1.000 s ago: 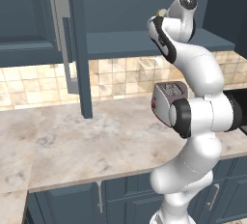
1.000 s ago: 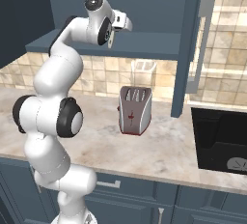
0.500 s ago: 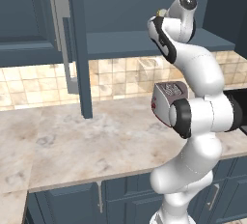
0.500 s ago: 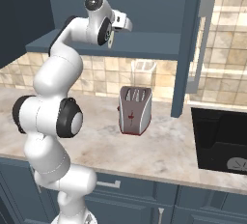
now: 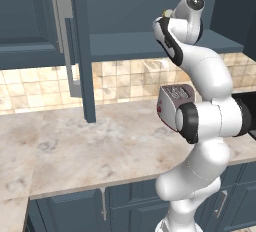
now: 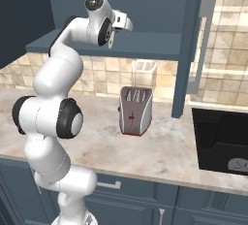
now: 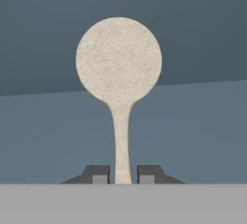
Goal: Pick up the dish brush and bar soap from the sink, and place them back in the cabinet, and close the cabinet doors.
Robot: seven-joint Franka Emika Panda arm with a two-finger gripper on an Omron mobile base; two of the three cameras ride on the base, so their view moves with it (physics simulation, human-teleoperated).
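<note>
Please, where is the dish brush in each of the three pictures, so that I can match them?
Left base view: a bit of the dish brush peeks out left of the wrist, top right.
Right base view: I cannot make it out at the gripper.
Hand view: centre, round head up, handle between the fingertips.
Shared landmark: the cabinet shelf beneath it.

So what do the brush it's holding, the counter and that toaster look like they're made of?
Dish brush: matte cream, finely speckled, head and handle alike; plastic or wood, hard to say. It sits between the fingers. Counter: beige veined stone, probably marble, faintly glossy. Toaster: brushed silver metal with dark red trim.
</note>
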